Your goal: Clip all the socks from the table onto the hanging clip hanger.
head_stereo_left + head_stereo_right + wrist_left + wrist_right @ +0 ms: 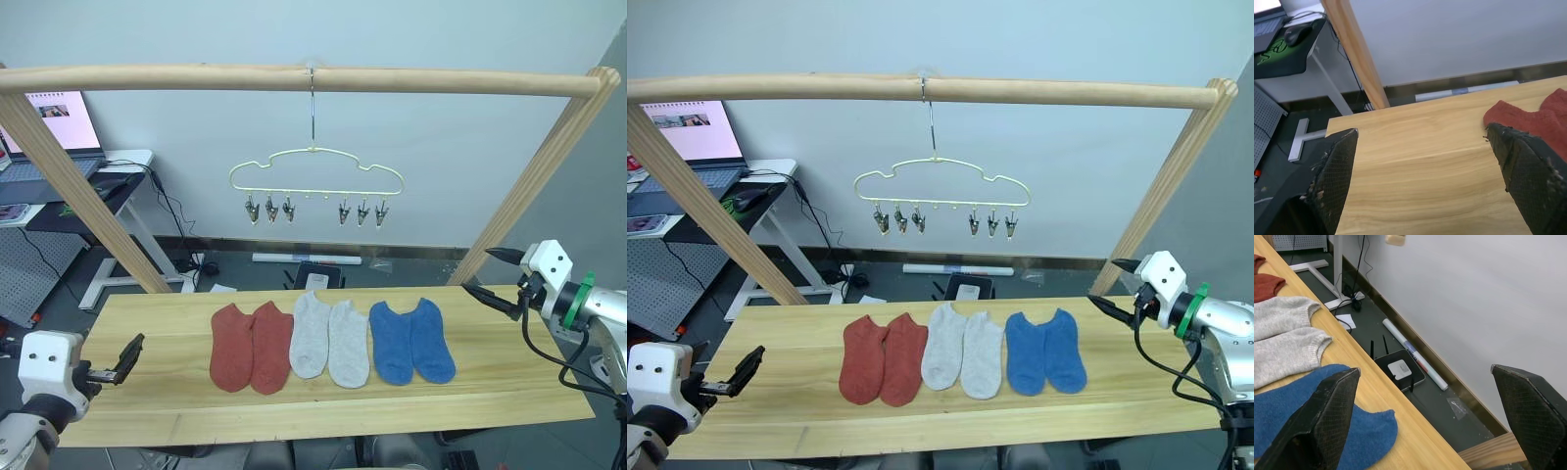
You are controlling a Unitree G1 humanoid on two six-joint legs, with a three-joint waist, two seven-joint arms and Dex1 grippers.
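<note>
Six socks untouched, both end effectors spread and empty.

We see the rust-red pair [251, 347] lying inboard of the left end effector [125, 358], the blue pair [412, 341] inboard of the right end effector [499, 278], long axes running away from us on the plank table [147, 313]; the clip hanger [315, 168] hangs above, beyond the row.

Even, bright indoor light falls on the table [323, 411]; shadows are faint, focus is sharp, and the laptop screen [61, 119] glows washed-out.
</note>
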